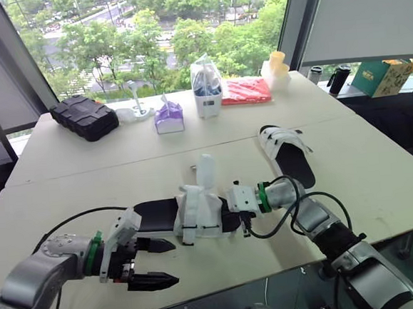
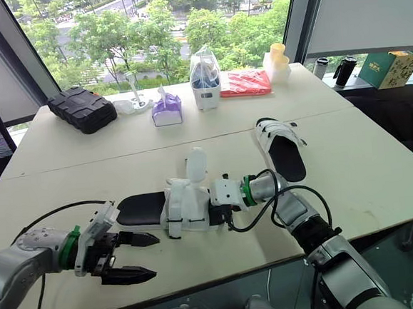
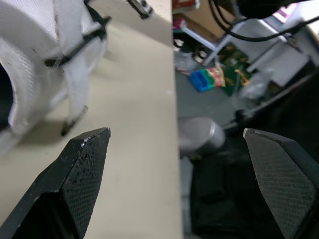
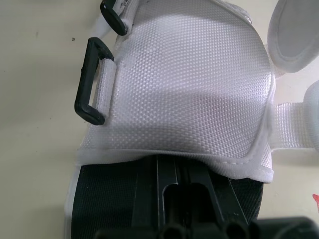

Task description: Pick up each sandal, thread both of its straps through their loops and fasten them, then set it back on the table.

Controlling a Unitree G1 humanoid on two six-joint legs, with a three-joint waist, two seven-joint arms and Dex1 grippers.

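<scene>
While the L end effector (image 1: pixel 156 263) hangs wide apart just off the heel of the near sandal (image 1: pixel 197 211), gripping nothing, the R end effector (image 1: pixel 234 211) sits at the toe end, tucked under the white mesh upper. It's shut, but whether it's clamped on the sole I can't tell, b/c the upper hides it. The sandal lies flat on the bench (image 1: pixel 87 179) near the front edge, between the two arms, heel toward the L arm. One white strap (image 1: pixel 205 170) stands up loose on the far side, not threaded. Its black loop (image 4: pixel 92 82) sits on the near side of the upper, w/ a second loop (image 4: pixel 113 19) just beside it.

Step in hand, as I read it: get hold of this sandal & feed the straps. To do it well, R should pin the sole firmly so the shoe can't slide. L should come over the upper to the free strap, pinch it near the tip, not mid-strap, then steer it square to the loop slot. The mesh looks soft, so expect it to fold; keep the strap taut. The other sandal (image 1: pixel 286 152) lies well apart to the R, straps apparently closed.
</scene>
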